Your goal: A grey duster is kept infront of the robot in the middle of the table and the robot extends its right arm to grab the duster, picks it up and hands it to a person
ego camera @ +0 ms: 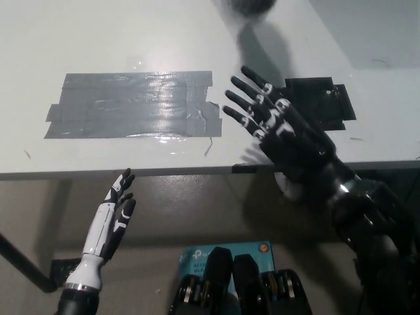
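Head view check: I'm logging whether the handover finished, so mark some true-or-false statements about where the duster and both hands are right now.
1. The right robot hand is open, fingers spread, holding nothing. True.
2. The grey duster lies on the grey tape patch. False: only its tip shows at the picture's top edge, blurred.
3. The left robot hand hangs below the table edge, open. True.
4. The right robot hand is over the tape patch. False: it is beside it, near the black patch.

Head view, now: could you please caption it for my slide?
Black right hand open over the white table, grey duster leaving at top edge; white left hand rests below.
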Tool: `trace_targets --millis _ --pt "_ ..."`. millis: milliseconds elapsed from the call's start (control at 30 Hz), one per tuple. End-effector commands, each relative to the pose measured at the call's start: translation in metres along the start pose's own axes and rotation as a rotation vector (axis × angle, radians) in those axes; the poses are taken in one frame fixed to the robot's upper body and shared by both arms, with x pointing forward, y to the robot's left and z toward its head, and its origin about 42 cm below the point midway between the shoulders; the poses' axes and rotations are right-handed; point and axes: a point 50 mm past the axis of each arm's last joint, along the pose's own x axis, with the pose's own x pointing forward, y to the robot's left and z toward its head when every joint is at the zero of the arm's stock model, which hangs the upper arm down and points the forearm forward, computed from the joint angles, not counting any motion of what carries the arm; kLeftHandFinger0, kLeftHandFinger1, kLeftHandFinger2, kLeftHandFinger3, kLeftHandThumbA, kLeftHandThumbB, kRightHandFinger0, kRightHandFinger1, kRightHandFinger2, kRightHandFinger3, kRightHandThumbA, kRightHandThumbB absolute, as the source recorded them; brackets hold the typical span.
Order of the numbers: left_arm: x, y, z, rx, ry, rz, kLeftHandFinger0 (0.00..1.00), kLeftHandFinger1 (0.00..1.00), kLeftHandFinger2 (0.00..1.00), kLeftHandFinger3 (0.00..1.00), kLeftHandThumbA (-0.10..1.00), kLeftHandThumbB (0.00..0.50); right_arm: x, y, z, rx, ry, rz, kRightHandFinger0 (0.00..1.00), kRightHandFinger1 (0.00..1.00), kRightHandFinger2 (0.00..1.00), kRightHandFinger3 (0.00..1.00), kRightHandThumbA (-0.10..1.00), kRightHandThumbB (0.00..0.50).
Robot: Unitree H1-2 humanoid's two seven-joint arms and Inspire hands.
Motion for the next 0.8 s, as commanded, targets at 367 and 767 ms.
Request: trace_targets --millis 367,767 --pt "-0.014 0.001 -0.002 -0.022 -0.015 0.0 0.97 1.0 1.0 1.0 1.0 0.252 -0.102 -0.023 -0.039 -0.418 -0.027 -0.239 1.0 1.0 1.0 1.0 1.0 0.351" --pt "-0.05 -0.012 -0.014 -0.025 0.055 0.003 0.96 1.0 1.0 1.0 1.0 0.253 -0.149 -0.062 -0.099 -0.596 0.126 -0.385 1.0 1.0 1.0 1.0 1.0 0.243"
